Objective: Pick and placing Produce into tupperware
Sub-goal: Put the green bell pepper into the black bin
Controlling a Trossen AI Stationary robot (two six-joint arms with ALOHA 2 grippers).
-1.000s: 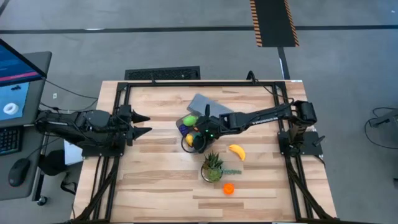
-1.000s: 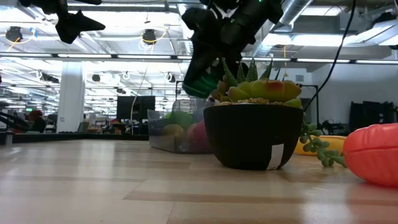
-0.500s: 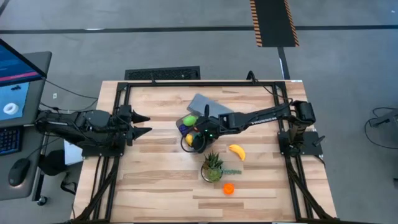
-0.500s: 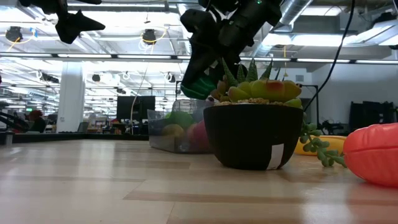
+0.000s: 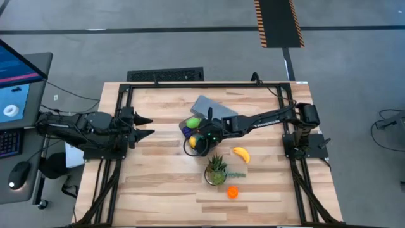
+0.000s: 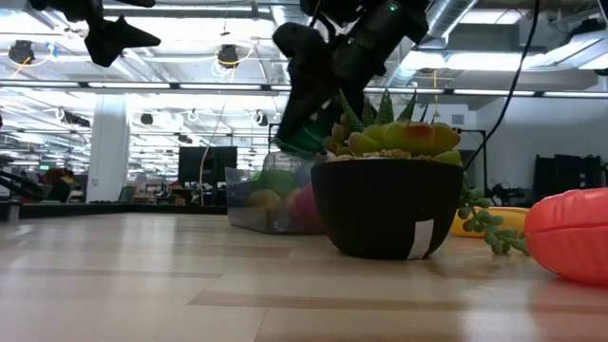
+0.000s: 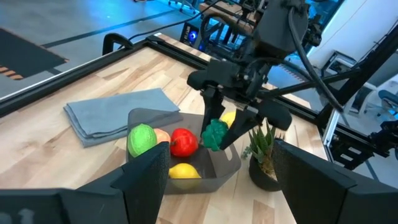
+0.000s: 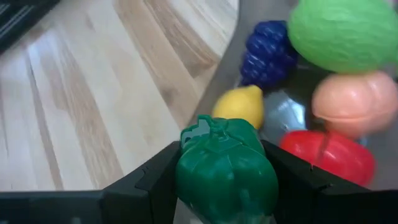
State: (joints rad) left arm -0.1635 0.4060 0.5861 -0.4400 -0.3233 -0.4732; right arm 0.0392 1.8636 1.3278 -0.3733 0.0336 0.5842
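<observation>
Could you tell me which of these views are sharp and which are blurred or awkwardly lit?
High view: even light, all sharp. Low view: the right end effector is a dark backlit shape against bright ceiling lights; the potted plant is dim. Right wrist view: the green pepper it holds and the tupperware are soft, too close. Left wrist view: its own fingers are blurred.

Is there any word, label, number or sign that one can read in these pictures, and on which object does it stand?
None can be read.
The monitor beside the table shows a blue screen; any text is too small.
The white label on the plant pot looks blank.
The produce, the tupperware and the cloth carry no writing.
</observation>
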